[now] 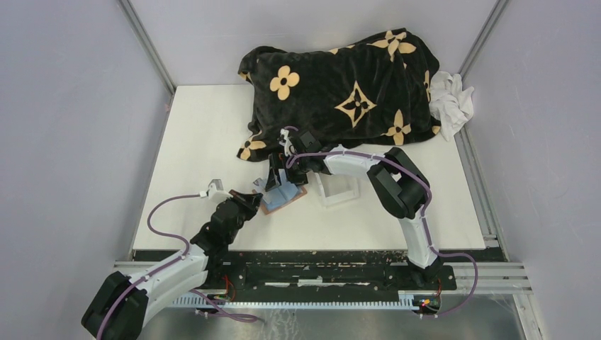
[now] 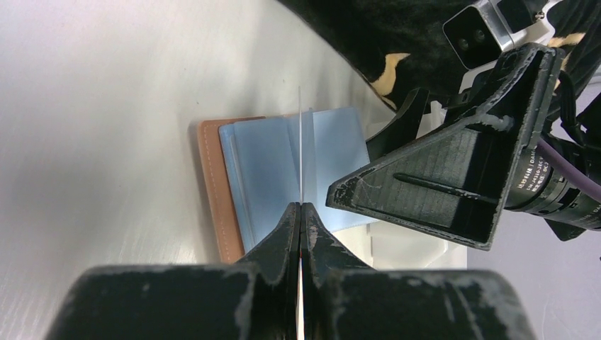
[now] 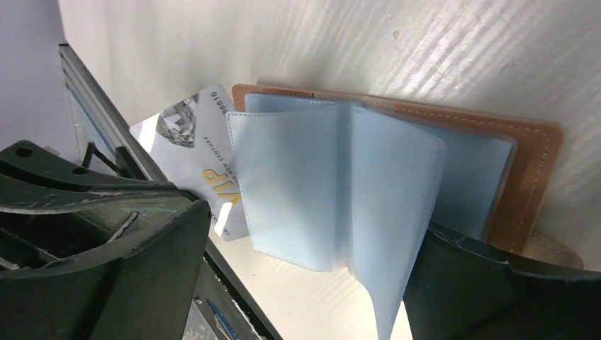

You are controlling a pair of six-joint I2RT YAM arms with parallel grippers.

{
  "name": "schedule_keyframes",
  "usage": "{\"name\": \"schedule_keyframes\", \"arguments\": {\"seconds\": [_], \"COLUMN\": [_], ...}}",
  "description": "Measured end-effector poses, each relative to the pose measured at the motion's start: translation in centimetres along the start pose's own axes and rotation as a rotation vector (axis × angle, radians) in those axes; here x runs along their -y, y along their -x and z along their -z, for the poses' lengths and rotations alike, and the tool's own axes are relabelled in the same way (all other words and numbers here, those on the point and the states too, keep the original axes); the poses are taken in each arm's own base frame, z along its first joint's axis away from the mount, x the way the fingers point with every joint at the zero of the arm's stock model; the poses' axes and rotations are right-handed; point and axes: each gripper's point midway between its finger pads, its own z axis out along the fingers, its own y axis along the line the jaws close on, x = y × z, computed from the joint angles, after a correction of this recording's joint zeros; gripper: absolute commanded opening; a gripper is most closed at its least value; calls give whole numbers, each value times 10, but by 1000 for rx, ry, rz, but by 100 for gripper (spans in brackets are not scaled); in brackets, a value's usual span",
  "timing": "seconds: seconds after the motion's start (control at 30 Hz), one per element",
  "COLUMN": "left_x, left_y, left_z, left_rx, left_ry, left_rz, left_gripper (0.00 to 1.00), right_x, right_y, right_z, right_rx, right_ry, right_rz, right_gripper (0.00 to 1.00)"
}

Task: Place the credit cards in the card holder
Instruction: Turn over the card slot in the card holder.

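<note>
On white table (image 1: 205,134), grey walls (image 1: 71,106) around — left gripper (image 2: 300,207) clamps a credit card (image 3: 191,134), right gripper (image 1: 278,172) gaping.

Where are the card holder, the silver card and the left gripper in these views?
card holder (image 3: 390,184), right wrist view, on a pale blue inner sleeve.
silver card (image 3: 188,152), right wrist view, on its printed face.
left gripper (image 2: 301,212), left wrist view, where its shut fingertips meet.

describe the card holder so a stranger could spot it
Find the black flowered blanket at the far end of the table. Just before it lies the card holder: brown leather, open on pale blue sleeves, unlike the clear tray beside it.
</note>
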Motion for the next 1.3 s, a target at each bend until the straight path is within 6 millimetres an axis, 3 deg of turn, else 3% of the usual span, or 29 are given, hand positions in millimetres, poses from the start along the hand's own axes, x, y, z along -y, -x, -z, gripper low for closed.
{"name": "schedule_keyframes", "arguments": {"seconds": [0.6,0.93,1.3], "left_x": [3,11,18], "left_y": [-12,-29,-31], "left_z": [-7,-8,-6], "left_rx": [-45,-91,-97], "left_ry": [-16,-49,-73], "left_rz": [6,10,15], "left_gripper": [3,3,3], "right_x": [22,33,38], "right_y": [-3,-5,-5], "right_z": [15,21,27], "right_rx": [-20,-36,-33], "right_ry": [-263,-343,-388], "right_rz": [144,177,199], "right_gripper": [99,99,99]}}
